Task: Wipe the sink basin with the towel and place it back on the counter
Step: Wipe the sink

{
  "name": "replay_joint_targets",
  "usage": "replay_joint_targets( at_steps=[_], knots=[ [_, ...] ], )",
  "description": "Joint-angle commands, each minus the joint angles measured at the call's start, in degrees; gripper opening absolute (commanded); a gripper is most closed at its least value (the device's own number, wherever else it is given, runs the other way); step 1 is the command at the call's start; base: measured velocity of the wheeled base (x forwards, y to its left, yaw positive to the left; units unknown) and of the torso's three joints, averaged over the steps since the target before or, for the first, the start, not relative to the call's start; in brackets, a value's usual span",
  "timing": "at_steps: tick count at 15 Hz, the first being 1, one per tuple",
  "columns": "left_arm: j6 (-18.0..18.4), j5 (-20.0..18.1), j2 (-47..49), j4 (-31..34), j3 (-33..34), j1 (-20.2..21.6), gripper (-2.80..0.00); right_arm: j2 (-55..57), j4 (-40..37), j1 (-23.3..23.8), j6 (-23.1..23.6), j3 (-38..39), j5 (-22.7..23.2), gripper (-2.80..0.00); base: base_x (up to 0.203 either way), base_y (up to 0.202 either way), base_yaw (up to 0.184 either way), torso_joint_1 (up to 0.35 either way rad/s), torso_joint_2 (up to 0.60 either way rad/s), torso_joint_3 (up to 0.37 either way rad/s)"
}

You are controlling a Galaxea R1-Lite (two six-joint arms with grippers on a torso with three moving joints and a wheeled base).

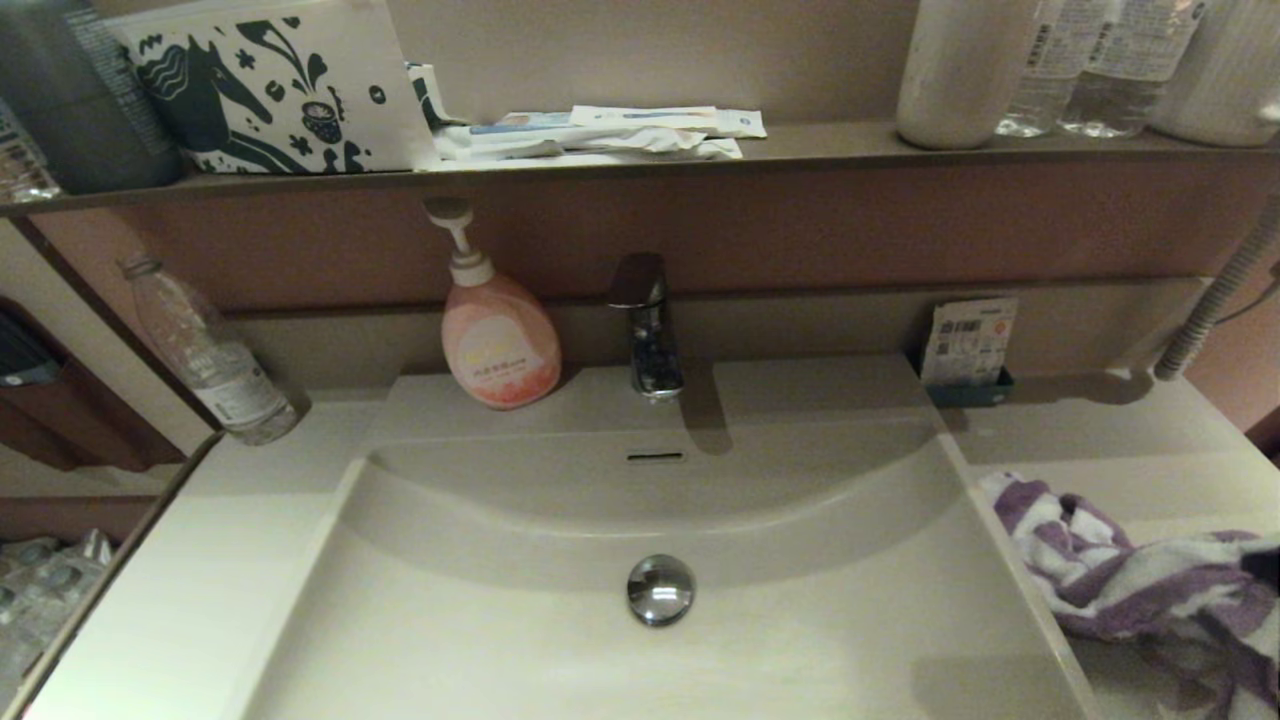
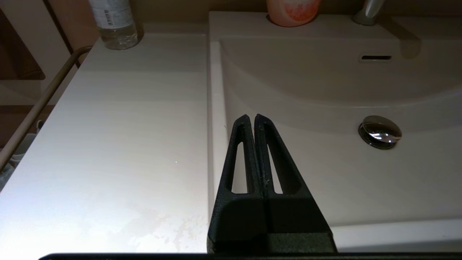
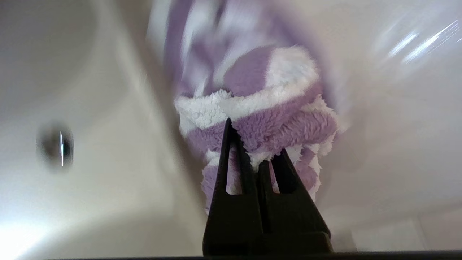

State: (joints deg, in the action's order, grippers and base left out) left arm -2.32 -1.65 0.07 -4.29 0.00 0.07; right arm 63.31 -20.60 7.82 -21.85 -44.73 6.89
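Observation:
The purple and white striped towel (image 1: 1130, 580) lies bunched on the counter (image 1: 1100, 450) to the right of the sink basin (image 1: 500, 620), with one end raised toward the right edge of the head view. My right gripper (image 3: 254, 141) is shut on a fold of the towel (image 3: 267, 119); the cloth bulges over its fingertips. The basin holds only its chrome drain plug (image 1: 660, 590) and the overflow slot (image 1: 655, 457). My left gripper (image 2: 251, 117) is shut on nothing and hangs low over the basin's left rim, out of the head view.
A pink soap pump bottle (image 1: 500, 345) and the chrome faucet (image 1: 648, 325) stand behind the basin. A clear water bottle (image 1: 215, 360) stands at the back left of the counter. A small packet in a holder (image 1: 968, 350) is at the back right. The shelf (image 1: 600, 165) above carries bottles and packets.

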Motion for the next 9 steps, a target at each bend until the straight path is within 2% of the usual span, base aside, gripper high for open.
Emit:
replay_joint_targets(
  at_steps=[1, 3, 5, 8, 9],
  knots=[
    [-0.1, 0.0, 0.0, -0.1, 0.0, 0.0, -2.80, 3.5, 0.9, 5.2, 0.4, -3.9, -0.2, -2.80, 0.000, 0.000, 0.000, 0.000, 0.00, 0.000],
    [-0.1, 0.0, 0.0, 0.0, 0.0, 0.0, -2.80, 7.5, 3.6, 8.9, 2.1, -8.5, -3.0, -2.80, 0.000, 0.000, 0.000, 0.000, 0.00, 0.000],
    [-0.1, 0.0, 0.0, 0.0, 0.0, 0.0, -2.80, 10.6, 4.2, 9.3, 2.7, -12.5, -8.3, -2.80, 0.000, 0.000, 0.000, 0.000, 0.00, 0.000],
    [-0.1, 0.0, 0.0, 0.0, 0.0, 0.0, -2.80, 13.9, 3.6, 7.5, 3.4, -14.9, -10.4, -2.80, 0.000, 0.000, 0.000, 0.000, 0.00, 0.000],
    [-0.1, 0.0, 0.0, 0.0, 0.0, 0.0, -2.80, 15.4, 3.1, 5.3, 3.5, -14.0, -13.5, -2.80, 0.000, 0.000, 0.000, 0.000, 0.00, 0.000]
  ],
)
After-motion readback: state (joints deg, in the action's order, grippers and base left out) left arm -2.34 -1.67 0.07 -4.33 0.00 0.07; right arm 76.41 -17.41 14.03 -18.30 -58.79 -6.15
